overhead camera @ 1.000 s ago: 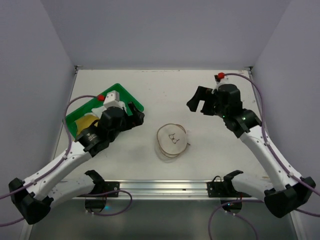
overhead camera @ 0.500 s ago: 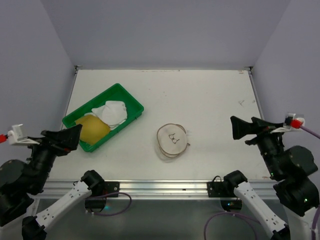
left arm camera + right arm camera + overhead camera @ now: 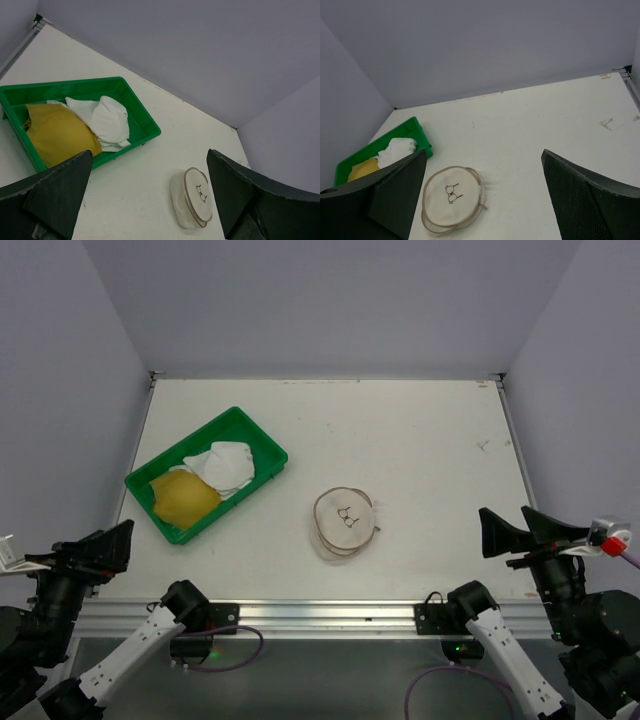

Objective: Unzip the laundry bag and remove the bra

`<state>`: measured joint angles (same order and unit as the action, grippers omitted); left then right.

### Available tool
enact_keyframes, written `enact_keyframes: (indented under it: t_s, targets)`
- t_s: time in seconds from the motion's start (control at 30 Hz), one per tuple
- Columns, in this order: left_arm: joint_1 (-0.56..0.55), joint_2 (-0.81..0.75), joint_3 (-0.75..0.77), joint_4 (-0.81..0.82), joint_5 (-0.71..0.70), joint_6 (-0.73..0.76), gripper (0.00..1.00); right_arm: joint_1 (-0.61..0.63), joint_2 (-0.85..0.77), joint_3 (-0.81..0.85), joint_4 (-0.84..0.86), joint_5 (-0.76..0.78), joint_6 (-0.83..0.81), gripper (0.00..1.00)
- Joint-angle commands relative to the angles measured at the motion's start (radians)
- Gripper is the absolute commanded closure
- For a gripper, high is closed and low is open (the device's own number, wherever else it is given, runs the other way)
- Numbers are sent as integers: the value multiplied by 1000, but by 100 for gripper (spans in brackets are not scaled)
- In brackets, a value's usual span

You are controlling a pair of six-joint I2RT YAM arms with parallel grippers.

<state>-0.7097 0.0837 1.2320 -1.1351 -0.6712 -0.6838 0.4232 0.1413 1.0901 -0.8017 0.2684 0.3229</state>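
The round, off-white mesh laundry bag (image 3: pixel 345 521) is lying flat near the middle of the white tabletop (image 3: pixel 420 440), its bra drawing facing up. The left end effector (image 3: pixel 108 544) and right end effector (image 3: pixel 508 526) are hovering at the near corners, well apart from it, fingers spread wide, gripping nothing. A green tray (image 3: pixel 262 440) is holding yellow and white cloth.

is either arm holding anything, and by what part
Nothing is held: left gripper and right gripper are open and empty, apart from the laundry bag.
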Motion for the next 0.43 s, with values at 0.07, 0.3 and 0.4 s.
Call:
enact_keyframes:
  t_s: [0.07,0.3,0.4]
  targets:
    - [-7,-41,-6,-49,-50,-6,0,-1,-8,-19,-30,-35,-21,1]
    - [-19,-50,3,-81,-64,-37,0,-3,-32,-12,-30,-26,-36,1]
    - [-30,-44,7,-78,-60,-36,0,-3,-25,13,-33,-38,-33,1]
